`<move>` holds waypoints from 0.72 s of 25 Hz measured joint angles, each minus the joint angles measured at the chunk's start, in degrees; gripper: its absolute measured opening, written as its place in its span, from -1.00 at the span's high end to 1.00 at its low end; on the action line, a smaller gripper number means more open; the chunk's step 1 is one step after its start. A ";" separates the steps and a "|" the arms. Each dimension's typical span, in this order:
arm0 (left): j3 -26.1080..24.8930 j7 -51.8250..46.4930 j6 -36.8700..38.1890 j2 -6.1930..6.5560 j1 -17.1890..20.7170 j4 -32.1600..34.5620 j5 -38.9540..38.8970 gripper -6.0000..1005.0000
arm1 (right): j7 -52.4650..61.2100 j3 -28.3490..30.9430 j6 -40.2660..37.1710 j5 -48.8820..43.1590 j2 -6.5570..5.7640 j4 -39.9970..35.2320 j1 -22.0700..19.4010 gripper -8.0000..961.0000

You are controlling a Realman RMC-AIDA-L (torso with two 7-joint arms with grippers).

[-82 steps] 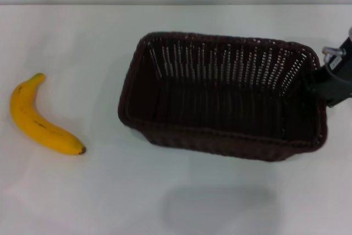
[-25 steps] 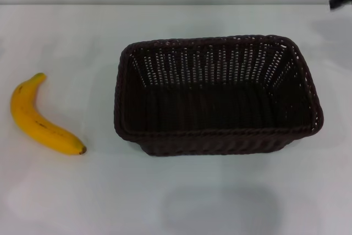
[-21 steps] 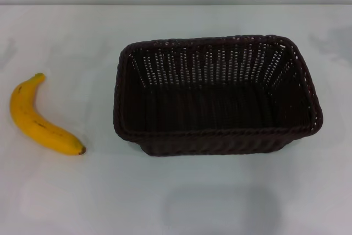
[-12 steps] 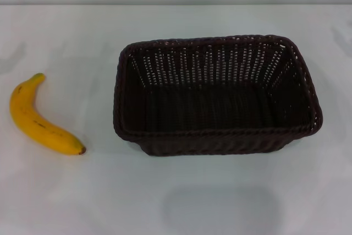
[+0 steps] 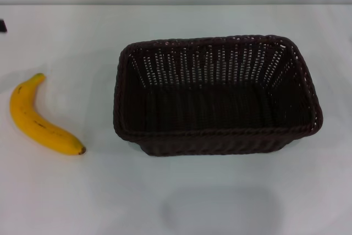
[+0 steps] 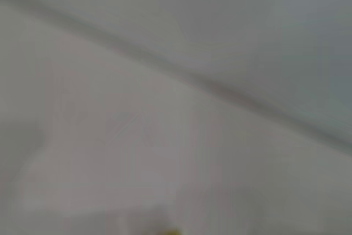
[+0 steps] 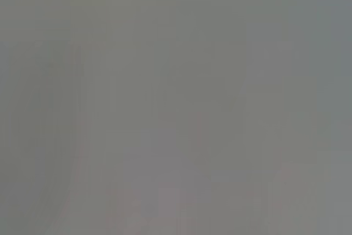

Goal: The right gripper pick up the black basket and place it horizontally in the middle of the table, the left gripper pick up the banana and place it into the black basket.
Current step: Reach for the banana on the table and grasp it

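Left pincer [image 5: 2, 25] is only a dark sliver at the far left edge of the surface [image 5: 66, 191], well apart from the banana [image 5: 38, 119]; whether it is wide or narrow I cannot tell. That banana lies alone on its side, left of the basket [image 5: 217, 138]. It looks soft-skinned and easily bruised, so a gentle hold across its thick middle seems wisest. At centre the basket sits level and lengthwise, nothing in it. Right pincer is out of sight.
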 joint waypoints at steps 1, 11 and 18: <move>0.00 -2.05 -2.18 0.53 -1.25 -0.29 3.28 -0.72 | -1.70 0.02 0.12 1.45 -0.01 0.37 -0.05 0.02; -0.13 -9.93 -9.04 2.35 -15.29 -13.32 26.64 -0.72 | -13.23 0.39 0.63 8.22 -0.06 1.03 -1.41 0.02; 0.11 -12.75 -2.74 2.07 -20.28 -28.60 28.66 -0.72 | -17.74 0.82 0.54 8.32 -0.04 2.57 -1.16 0.02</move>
